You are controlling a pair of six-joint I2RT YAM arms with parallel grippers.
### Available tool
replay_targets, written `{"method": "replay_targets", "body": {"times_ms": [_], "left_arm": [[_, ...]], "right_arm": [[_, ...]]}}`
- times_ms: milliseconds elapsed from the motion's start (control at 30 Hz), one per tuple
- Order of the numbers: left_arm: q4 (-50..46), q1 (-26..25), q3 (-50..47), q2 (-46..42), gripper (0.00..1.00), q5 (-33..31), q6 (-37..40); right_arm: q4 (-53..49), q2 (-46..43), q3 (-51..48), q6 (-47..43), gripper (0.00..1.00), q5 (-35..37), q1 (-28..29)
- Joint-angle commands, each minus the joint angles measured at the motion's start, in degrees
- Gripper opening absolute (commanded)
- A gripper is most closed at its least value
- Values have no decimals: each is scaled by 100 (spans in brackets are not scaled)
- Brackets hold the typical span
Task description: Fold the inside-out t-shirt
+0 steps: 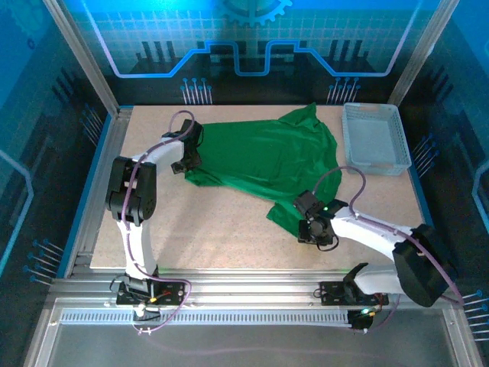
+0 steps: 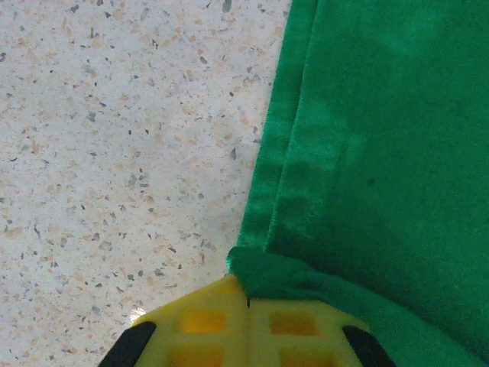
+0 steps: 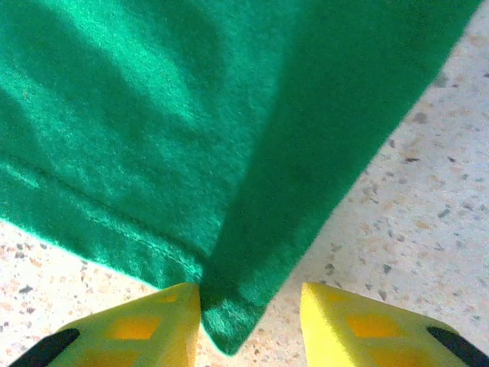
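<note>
The inside-out t-shirt lies spread but rumpled across the middle of the table. Its body runs from centre-left toward the upper right of the overhead view, and one flap trails down to lower centre. It looks like thin, soft knit: light and limp, likely to sag and crease wherever it is unsupported, and to drag on the speckled surface rather than glide. It is best taken at the corners and along the stitched hem, where the doubled cloth gives the fingers something to bite.

The left pincer is at the shirt's left edge. It is clenched, with a bunched corner of the hem caught at its tips. The right pincer is at the trailing lower corner. Its jaws stand apart with the point of the cloth between them; one finger touches the fabric and bare table shows before the other. I judge it released, not gripping.

With only one corner pinched, a lift would probably let the cloth swing and twist, so the second corner wants a firm hold first.

A pale basket stands at the upper right, just beside the shirt.
</note>
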Motion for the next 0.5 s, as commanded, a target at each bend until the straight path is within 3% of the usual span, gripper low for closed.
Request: {"method": "replay_targets", "body": {"times_ms": [0,100,267,367,467], "left_arm": [[-50,58,-47,-75,0,107,54],[-23,56,-108,-133,0,90,47],[-13,67,-146,-214,0,2,65],[45,79,-205,-355,0,-85,89],[201,108,-278,-572,0,-18,165]], "right_arm": [[210,220,40,92,40,-15,99],[190,337,51,128,33,-14,117],[-216,170,96,192,14,215,152],[-790,-271,260,217,5,673,122],[-1200,-1012,487,72,2,1072,-130]]}}
